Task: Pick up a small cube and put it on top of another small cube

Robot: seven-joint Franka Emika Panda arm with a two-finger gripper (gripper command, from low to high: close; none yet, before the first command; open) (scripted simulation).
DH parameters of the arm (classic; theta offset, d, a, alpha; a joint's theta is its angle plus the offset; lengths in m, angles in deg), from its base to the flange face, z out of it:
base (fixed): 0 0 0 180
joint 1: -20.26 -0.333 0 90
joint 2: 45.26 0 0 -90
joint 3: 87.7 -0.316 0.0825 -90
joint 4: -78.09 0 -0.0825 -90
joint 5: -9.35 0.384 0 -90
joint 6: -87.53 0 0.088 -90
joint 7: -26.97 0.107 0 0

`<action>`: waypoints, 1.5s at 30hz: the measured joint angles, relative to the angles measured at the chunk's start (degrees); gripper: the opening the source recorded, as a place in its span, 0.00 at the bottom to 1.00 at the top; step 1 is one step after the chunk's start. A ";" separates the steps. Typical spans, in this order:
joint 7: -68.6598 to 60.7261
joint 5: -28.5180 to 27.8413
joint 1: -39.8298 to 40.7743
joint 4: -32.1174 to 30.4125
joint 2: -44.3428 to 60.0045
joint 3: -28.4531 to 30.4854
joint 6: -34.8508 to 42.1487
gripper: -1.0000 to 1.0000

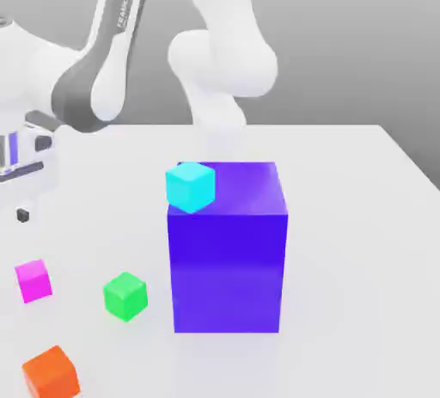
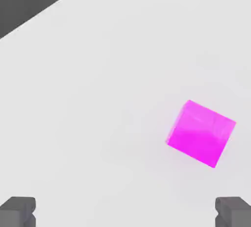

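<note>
I'm looking at a simulated robot test scene: a smooth white counter (image 1: 344, 216), a plain grey backdrop behind it, and flat-coloured blocks. The big blue block (image 1: 228, 272) has a cyan cube (image 1: 191, 187) on top, and white arm segments (image 1: 225, 27) rise behind it.

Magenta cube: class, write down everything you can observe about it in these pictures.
The magenta cube is small, plain and bright pink, smooth like plastic, with straight edges and no markings. It rests flat on the white table, turned at an angle, near the exterior view's left edge. The green cube lies toward the exterior view's right of it, the orange one nearer the camera. Only the table touches it; the open tool does not.
</note>
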 joint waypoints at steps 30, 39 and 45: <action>0.95 10.39 0.95 -4.15 0.79 -2.42 -1.25 0.00; -9.26 13.54 -6.27 -8.97 -8.33 -5.44 2.57 0.00; -14.92 13.80 -9.89 -12.88 -12.28 -7.47 3.07 0.00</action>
